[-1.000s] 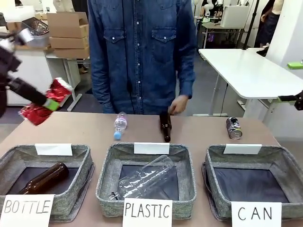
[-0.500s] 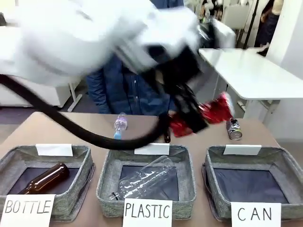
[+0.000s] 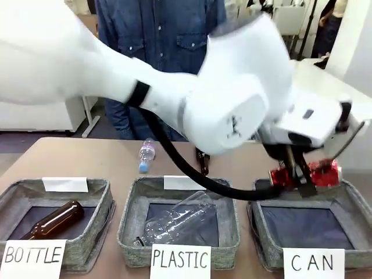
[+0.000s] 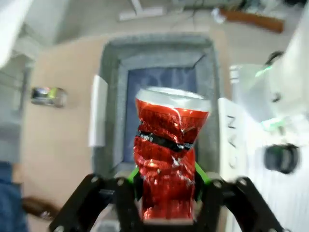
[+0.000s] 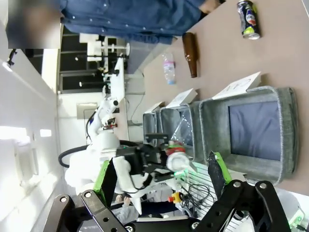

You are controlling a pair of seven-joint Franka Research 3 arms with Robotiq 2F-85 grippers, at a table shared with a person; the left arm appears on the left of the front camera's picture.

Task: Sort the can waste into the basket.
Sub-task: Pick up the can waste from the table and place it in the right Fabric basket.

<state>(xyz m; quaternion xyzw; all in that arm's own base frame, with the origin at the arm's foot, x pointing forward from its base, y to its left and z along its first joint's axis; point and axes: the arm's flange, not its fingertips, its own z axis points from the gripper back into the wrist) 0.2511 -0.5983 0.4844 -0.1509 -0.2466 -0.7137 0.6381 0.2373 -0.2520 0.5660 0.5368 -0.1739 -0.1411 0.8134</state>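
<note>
Basket (image 3: 264, 197) at near right corner of surface, left tool (image 3: 299, 181) hanging over it clamped on dented red can (image 3: 326, 172), dark can (image 5: 248, 19) beyond by far edge; risk of glancing off far rim if dropped off-centre or tilted.

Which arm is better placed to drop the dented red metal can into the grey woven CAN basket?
Left: the left jaws are shut on the red can above that basket; the right jaws stand open and empty.
</note>
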